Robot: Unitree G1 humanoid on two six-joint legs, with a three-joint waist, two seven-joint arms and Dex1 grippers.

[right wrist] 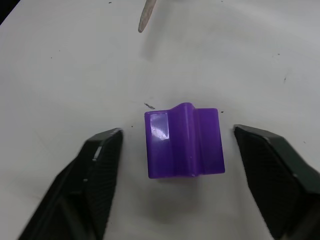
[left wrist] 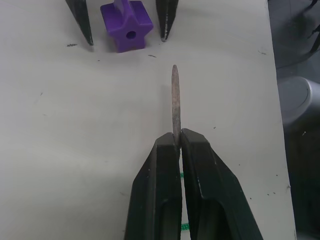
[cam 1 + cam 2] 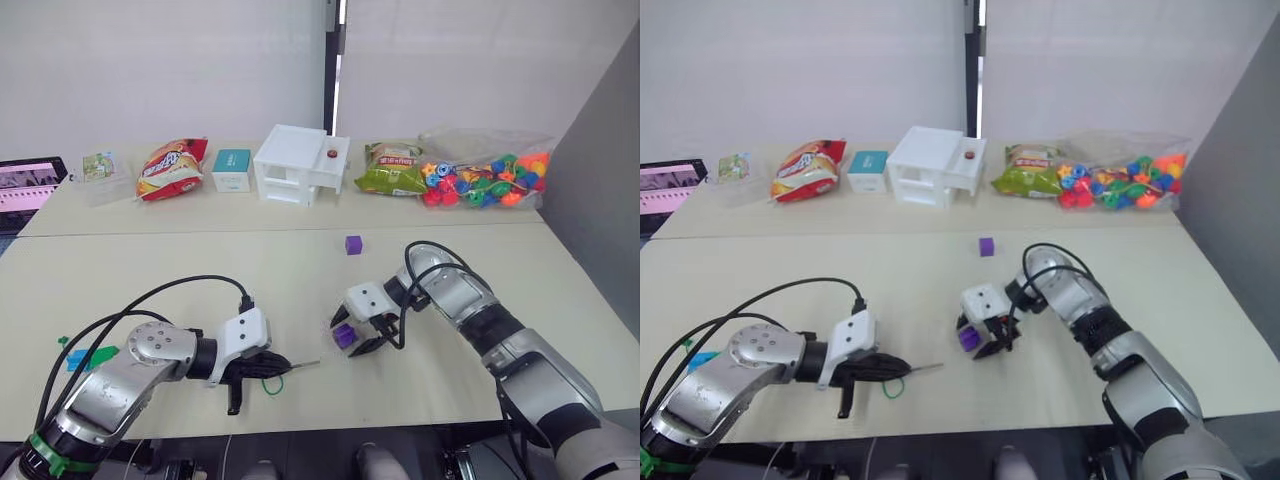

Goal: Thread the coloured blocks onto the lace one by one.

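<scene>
The left tool (image 2: 177,145) is clenched on the lace (image 2: 175,102), stiff tip aimed at a purple block (image 1: 184,141) lying on the tabletop (image 3: 200,270) between the right tool's (image 1: 177,175) spread fingers. Beyond, another purple block (image 3: 353,244); farthest, a clear bag (image 3: 490,160) of beads.

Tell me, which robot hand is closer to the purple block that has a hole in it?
Right. The right end effector sits open around the purple block, one finger on each side. The left end effector, pinching the lace tip, is farther back.
</scene>
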